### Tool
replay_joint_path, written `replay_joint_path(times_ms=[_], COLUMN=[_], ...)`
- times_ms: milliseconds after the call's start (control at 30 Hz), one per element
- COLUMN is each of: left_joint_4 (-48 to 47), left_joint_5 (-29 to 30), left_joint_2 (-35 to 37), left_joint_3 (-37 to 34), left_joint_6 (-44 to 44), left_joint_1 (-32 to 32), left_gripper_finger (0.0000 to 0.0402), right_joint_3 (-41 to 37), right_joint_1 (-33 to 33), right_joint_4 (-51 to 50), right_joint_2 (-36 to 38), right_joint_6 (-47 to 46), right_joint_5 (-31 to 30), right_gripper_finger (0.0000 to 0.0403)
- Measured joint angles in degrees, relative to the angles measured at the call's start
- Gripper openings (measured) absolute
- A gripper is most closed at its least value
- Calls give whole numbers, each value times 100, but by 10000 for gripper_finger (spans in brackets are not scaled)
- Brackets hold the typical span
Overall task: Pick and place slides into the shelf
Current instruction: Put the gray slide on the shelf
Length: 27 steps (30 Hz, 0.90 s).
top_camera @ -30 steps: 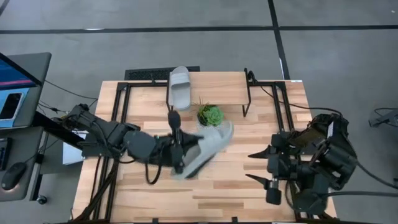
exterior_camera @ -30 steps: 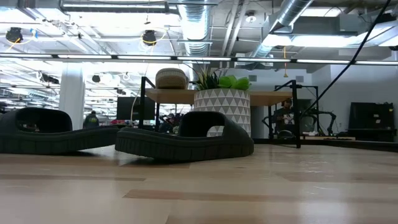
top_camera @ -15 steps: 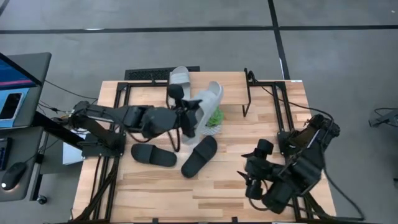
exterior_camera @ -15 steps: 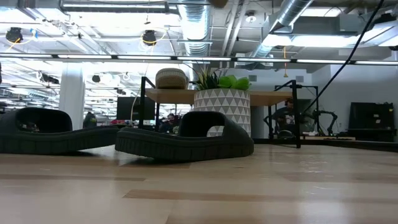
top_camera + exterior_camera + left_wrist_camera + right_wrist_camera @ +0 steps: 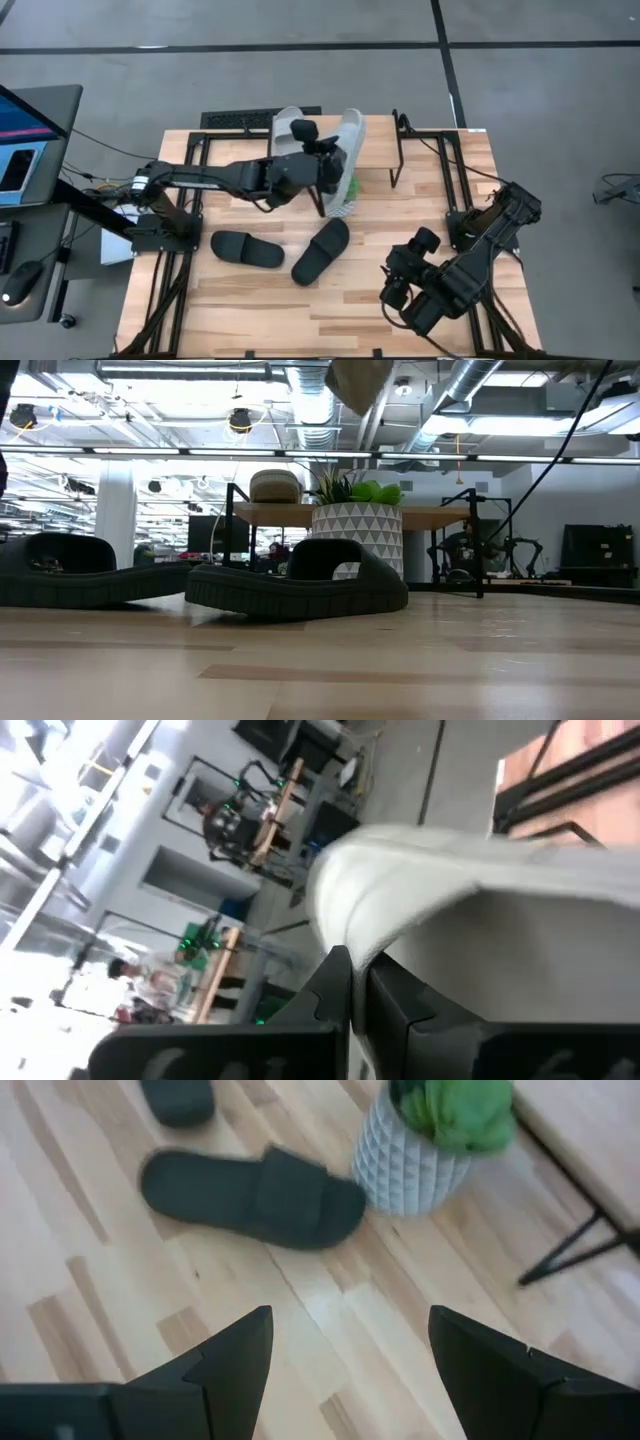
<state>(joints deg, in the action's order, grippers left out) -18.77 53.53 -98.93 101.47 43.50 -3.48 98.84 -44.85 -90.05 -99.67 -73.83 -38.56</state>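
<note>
My left gripper (image 5: pixel 328 172) is shut on a light grey slide (image 5: pixel 348 150), held in the air over the near edge of the shelf (image 5: pixel 380 135) and the plant. In the low view the grey slide (image 5: pixel 358 380) shows at the top edge. A second grey slide (image 5: pixel 288 130) lies on the shelf top by its sole. Two black slides (image 5: pixel 247 248) (image 5: pixel 321 250) lie flat on the table. My right gripper (image 5: pixel 350 1370) hangs open above the table's near right part, clear of everything. My left gripper pinches a thin edge of the grey slide (image 5: pixel 345 935) between its shut fingers (image 5: pixel 338 985); the gripper hides which part this is. The fingers come about level from the table's left. The slide is lifted clear and stands on its side, its length running from near to far.
A green plant in a white patterned pot (image 5: pixel 415 1160) stands on the table just in front of the shelf, under the held slide. The shelf's black legs (image 5: pixel 398 160) rise at its right end. Bare table lies in front of the black slides.
My left gripper has swung toward the table's far edge with the grey slide, from above the black slides to over the plant and the shelf's near edge. The slide has turned from slanting flat to standing on its side. My right gripper has sunk and tipped downward, still open.
</note>
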Motion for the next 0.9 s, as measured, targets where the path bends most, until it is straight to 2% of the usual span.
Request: replay_joint_path(times_ms=[167, 367, 900], left_joint_4=[193, 282, 277], left_joint_5=[70, 8, -71], left_joint_2=[-293, -403, -433], left_joint_3=[-9, -8, -11], left_joint_6=[377, 399, 887], left_joint_1=[273, 697, 1559], left_gripper_finger=[0, 0, 0], right_joint_3=[-214, -381, -379], right_joint_1=[0, -1, 188], right_joint_4=[24, 15, 87], right_joint_2=[2, 3, 3], right_joint_6=[-370, -482, -476], right_joint_5=[353, 709, 727], right_gripper_finger=[260, 260, 260])
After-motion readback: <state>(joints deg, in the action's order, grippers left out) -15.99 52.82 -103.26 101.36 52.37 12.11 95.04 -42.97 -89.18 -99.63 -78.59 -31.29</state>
